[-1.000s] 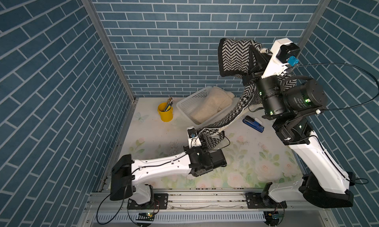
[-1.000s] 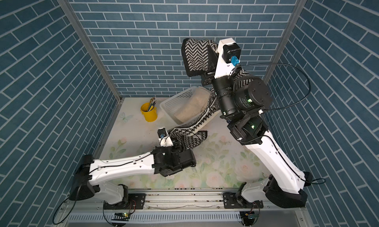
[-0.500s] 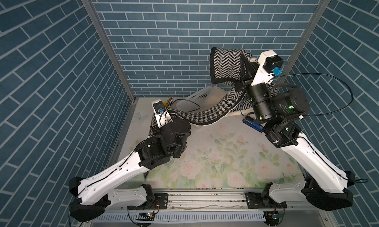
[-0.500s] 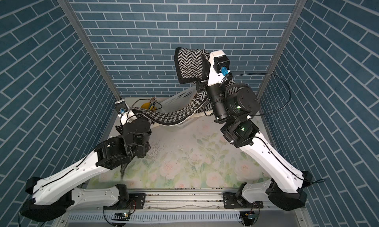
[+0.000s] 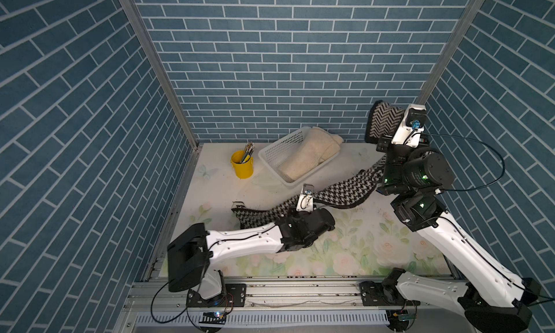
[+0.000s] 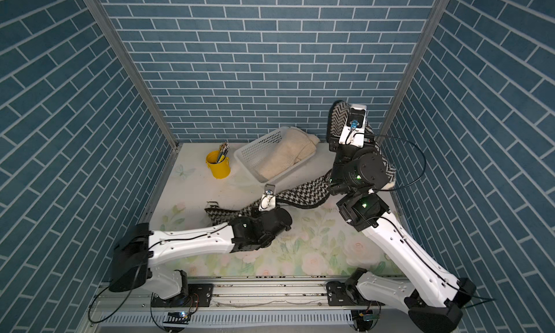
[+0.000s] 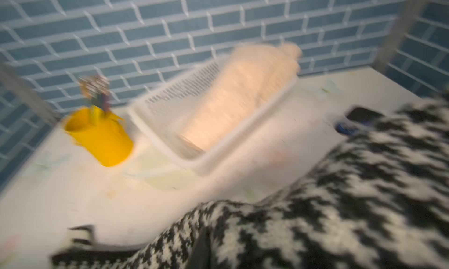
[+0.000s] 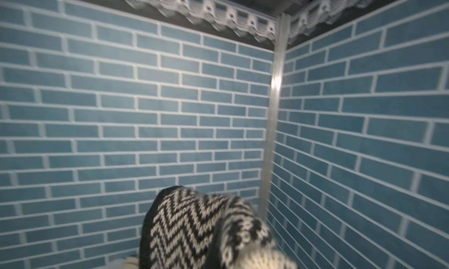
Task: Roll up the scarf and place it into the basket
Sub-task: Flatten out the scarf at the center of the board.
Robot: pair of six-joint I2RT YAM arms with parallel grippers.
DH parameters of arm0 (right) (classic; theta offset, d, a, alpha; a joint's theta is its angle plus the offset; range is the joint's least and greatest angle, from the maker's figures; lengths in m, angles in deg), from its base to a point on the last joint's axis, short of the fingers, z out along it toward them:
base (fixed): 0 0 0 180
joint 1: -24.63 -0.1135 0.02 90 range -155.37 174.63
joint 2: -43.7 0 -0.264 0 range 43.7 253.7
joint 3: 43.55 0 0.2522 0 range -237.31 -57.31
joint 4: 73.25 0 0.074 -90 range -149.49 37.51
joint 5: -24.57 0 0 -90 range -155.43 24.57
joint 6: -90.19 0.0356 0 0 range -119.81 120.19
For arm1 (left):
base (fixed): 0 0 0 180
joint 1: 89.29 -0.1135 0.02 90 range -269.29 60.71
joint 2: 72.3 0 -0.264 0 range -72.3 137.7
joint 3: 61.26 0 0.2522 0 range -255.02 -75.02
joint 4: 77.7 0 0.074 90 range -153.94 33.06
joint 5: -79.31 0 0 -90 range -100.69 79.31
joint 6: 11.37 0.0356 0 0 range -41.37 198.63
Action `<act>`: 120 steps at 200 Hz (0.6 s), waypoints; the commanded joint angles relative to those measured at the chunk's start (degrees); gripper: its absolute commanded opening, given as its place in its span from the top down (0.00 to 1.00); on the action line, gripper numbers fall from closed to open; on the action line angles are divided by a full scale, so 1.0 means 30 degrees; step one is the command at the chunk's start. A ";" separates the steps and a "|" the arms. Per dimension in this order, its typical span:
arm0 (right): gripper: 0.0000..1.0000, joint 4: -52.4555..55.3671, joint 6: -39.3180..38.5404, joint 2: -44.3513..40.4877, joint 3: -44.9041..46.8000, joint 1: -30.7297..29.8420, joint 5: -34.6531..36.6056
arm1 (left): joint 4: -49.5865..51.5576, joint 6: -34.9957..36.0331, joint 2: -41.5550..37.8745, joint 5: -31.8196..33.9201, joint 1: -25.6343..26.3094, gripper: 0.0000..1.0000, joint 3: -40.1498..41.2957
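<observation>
At the back of the surface [image 5: 345,250] stands a small yellow bucket [image 5: 242,167] with brushes. Just beside it is the white basket [image 5: 277,154], which already holds a cream rolled cloth [image 5: 309,158]. In the left wrist view a small dark blue thing [image 7: 346,129] lies near the scarf, too blurred to name.

The scarf [image 5: 339,193], black and white, is not in the basket and not rolled. One end lies on the surface in front of the basket, and the rest rises as a long band toward the back right corner.

The right arm [image 5: 450,241] stands tall and bent, with its wrist high near that corner. The right fingers are buried in the wool, closed on the upper end of the scarf, which folds over them. The left arm [image 5: 246,241] stretches low over the surface, with its wrist across the lower part of the scarf. The left fingers are hidden under the wrist camera [image 5: 305,196] and the wool, so I cannot tell if they grip or stand apart.
</observation>
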 commanded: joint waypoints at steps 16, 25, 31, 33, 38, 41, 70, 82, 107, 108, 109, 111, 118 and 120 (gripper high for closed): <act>1.00 0.1632 0.3067 -0.1332 0.2893 0.1682 0.2910 | -0.0860 -0.1426 0.0752 -0.2892 0.0326 0.04 -0.1510; 1.00 0.1751 0.3154 -0.1216 0.3352 0.2137 0.2932 | -0.1321 -0.0852 -0.0198 -0.2274 0.0224 0.01 -0.1039; 1.00 0.1959 0.3302 -0.1115 0.3511 0.2436 0.2915 | -0.1609 -0.0482 -0.0903 -0.2271 0.0006 0.00 -0.0574; 1.00 0.2071 0.3386 -0.1088 0.3540 0.2533 0.2875 | -0.1620 -0.0460 -0.1124 -0.2279 -0.0097 0.00 -0.0450; 1.00 0.2411 0.3608 -0.0992 0.3516 0.2861 0.2692 | -0.1509 -0.0544 -0.1700 -0.2361 -0.0427 0.00 -0.0203; 1.00 0.2601 0.3768 -0.0938 0.3510 0.3027 0.2604 | -0.1419 -0.0682 -0.2043 -0.2456 -0.0643 0.00 -0.0005; 1.00 0.3019 0.3956 -0.0234 0.3428 0.4759 0.2254 | -0.0505 -0.1440 -0.4654 -0.3048 -0.2075 0.00 0.2084; 1.00 0.3085 0.3841 0.0181 0.3301 0.5673 0.2203 | 0.0139 -0.1741 -0.5053 -0.3629 -0.2637 0.00 0.2508; 1.00 0.5851 0.5764 0.1460 0.1649 0.7731 0.1780 | 0.0852 -0.2584 -0.5012 -0.4861 -0.3806 0.00 0.3043; 1.00 0.5903 0.5834 0.1470 0.1623 0.7785 0.1656 | 0.0844 -0.2622 -0.5004 -0.4889 -0.3853 0.00 0.3061; 1.00 0.5973 0.5928 0.1475 0.1610 0.7827 0.1566 | 0.0870 -0.2670 -0.4971 -0.4918 -0.3891 0.00 0.3069; 1.00 0.6085 0.6078 0.1479 0.1578 0.7894 0.1387 | 0.0867 -0.2736 -0.4924 -0.4976 -0.3935 0.00 0.3098; 1.00 0.6219 0.6587 0.1383 0.1633 0.8070 0.0831 | 0.0994 -0.2960 -0.4652 -0.5221 -0.4216 0.00 0.3122; 1.00 0.6234 0.6698 0.1353 0.1672 0.8094 0.0706 | 0.1067 -0.3043 -0.4581 -0.5323 -0.4323 0.00 0.3096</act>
